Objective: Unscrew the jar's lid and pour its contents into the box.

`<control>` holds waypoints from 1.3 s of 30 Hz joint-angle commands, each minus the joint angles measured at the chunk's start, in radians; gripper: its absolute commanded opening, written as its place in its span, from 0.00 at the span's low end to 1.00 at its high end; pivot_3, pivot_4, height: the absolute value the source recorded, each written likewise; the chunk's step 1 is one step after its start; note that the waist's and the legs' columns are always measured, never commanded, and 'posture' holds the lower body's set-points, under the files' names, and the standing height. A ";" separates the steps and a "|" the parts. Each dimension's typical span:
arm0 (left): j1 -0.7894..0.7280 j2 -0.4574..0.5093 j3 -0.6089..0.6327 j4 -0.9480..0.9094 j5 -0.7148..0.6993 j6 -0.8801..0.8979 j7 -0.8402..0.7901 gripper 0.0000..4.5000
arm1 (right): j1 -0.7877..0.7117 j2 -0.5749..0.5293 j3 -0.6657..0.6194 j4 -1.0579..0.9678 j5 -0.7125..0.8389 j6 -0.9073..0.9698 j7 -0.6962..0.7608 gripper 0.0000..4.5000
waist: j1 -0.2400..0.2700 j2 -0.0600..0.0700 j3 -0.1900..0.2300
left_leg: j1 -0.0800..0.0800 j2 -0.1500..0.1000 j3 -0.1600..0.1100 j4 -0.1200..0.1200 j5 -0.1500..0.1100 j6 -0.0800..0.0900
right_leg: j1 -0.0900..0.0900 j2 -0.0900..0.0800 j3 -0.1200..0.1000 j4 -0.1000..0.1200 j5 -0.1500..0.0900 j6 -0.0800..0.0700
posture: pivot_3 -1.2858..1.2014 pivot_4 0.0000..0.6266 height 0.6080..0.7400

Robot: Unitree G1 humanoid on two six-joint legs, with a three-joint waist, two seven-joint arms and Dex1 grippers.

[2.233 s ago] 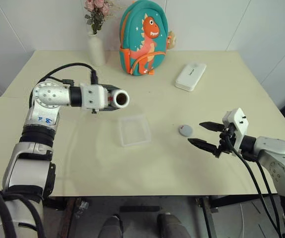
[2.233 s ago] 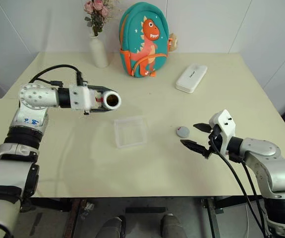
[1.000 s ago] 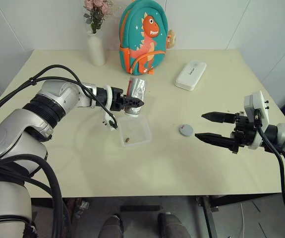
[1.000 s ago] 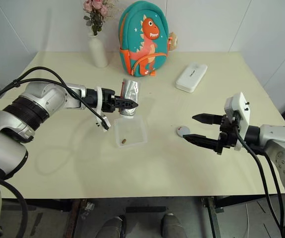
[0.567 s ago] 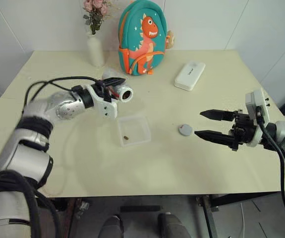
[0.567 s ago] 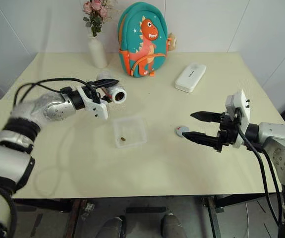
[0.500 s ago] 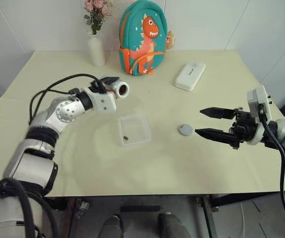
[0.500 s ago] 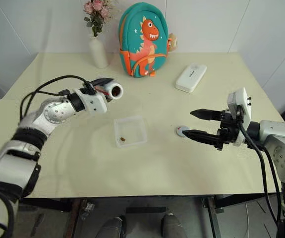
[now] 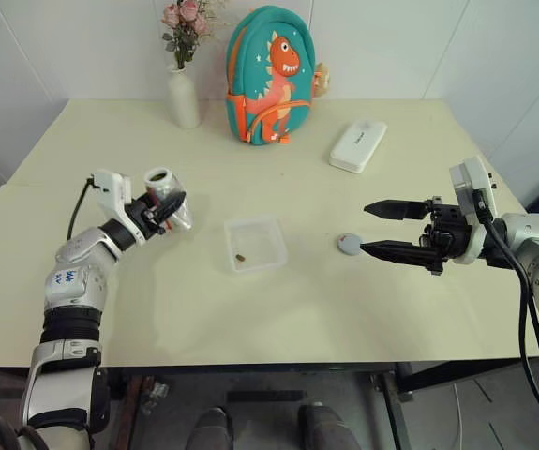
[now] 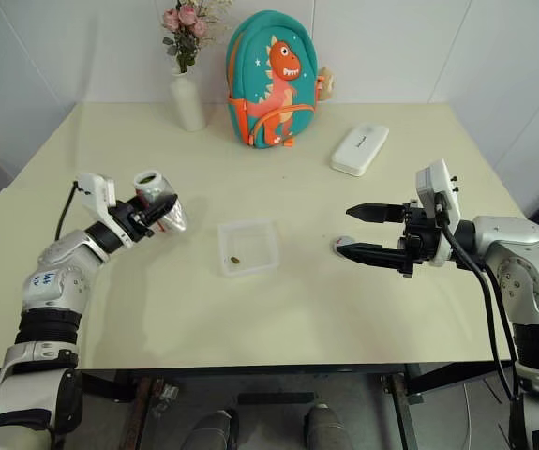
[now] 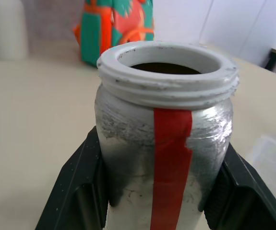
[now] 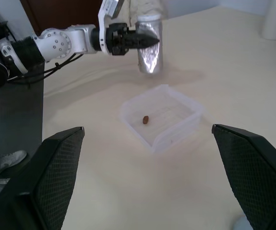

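The jar [image 9: 160, 180], silvery with a red stripe and a white threaded rim, stands upright with its mouth open, left of the box. My left gripper [image 9: 169, 207] is shut on its body, and black fingers [image 11: 75, 191] press both sides. I cannot tell whether the jar's base touches the table. The box [image 9: 272, 232], a shallow clear tray, sits mid-table with the contents [image 9: 240, 256], a small brown pellet, inside. The round grey lid [image 9: 349, 244] lies on the table right of the box. Just beside the lid, my right gripper [image 9: 366, 229] hovers open and empty.
A teal dinosaur backpack [image 9: 271, 75] and a white flower vase [image 9: 183, 94] stand at the table's far edge. A white oblong case [image 9: 359, 145] lies at the back right. Bare tabletop [image 9: 250, 319] stretches in front of the box.
My left arm has swung the jar left, away from above the box, and rolled it from tipped over to upright. The pellet stays in the box. The right gripper has risen a little.
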 commanded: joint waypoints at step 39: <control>0.220 0.210 -0.045 -0.378 0.111 0.164 -0.231 1.00 | -0.076 0.024 0.004 0.021 -0.064 -0.036 0.034 1.00 | -0.007 0.000 0.000 | -0.001 0.000 0.002 -0.005 0.000 0.000 | -0.001 0.000 0.002 -0.005 0.001 0.000 | 0.52 0.24 1.00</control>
